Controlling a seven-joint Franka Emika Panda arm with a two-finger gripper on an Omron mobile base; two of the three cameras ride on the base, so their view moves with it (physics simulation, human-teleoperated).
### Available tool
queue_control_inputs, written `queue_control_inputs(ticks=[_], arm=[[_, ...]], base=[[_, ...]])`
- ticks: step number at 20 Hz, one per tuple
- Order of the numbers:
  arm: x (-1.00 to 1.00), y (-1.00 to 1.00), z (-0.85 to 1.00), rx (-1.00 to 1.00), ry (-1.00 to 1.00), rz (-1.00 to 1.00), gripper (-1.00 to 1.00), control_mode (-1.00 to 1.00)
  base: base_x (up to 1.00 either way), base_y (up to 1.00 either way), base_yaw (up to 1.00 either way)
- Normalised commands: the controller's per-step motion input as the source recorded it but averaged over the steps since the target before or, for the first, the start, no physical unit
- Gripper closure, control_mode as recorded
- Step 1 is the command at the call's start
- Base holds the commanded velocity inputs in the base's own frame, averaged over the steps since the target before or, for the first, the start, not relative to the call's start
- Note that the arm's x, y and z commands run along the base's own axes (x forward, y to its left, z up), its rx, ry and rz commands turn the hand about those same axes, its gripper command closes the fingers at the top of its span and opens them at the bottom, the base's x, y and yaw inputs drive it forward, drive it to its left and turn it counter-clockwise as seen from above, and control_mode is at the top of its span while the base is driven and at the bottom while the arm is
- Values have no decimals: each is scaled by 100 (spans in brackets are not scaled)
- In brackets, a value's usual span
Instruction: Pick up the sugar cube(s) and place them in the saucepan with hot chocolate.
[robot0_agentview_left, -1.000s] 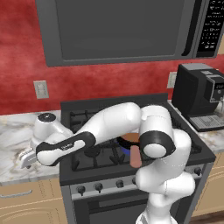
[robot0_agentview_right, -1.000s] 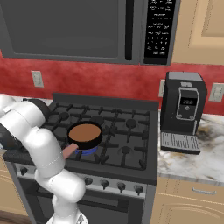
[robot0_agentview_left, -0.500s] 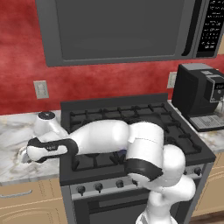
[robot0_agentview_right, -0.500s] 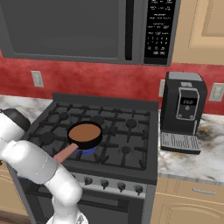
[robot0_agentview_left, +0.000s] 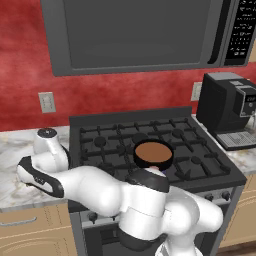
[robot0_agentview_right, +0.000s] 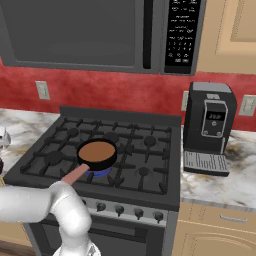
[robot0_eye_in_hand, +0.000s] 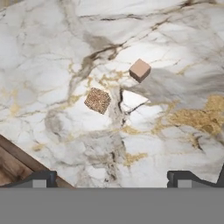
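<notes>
In the hand view the gripper (robot0_eye_in_hand: 111, 177) is hovering with jaws wide apart and empty over the marble counter (robot0_eye_in_hand: 52, 52). Two cubes are lying above its tips, mid-frame: the speckled cube (robot0_eye_in_hand: 97, 100) nearer, left of centre, the plain cube (robot0_eye_in_hand: 140, 70) beyond (right of centre). The saucepan (robot0_agentview_left: 152, 153) is sitting on the stove (robot0_agentview_left: 175, 125), centre of the left base view.

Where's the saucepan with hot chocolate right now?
The saucepan with hot chocolate sits on the stove's front-centre burner, handle pointing toward the robot; the coffee machine stands on the counter to the stove's right.
</notes>
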Motion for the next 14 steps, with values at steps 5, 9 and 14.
queue_control_inputs(ticks=[5,9,14], arm=[[0,2,-7,0,0,-3,-100,-100],[9,0,-17,0,2,-1,-100,-100],[17,8,-37,0,6,0,-100,-100]], base=[[0,0,0],[0,0,0],[0,0,0]])
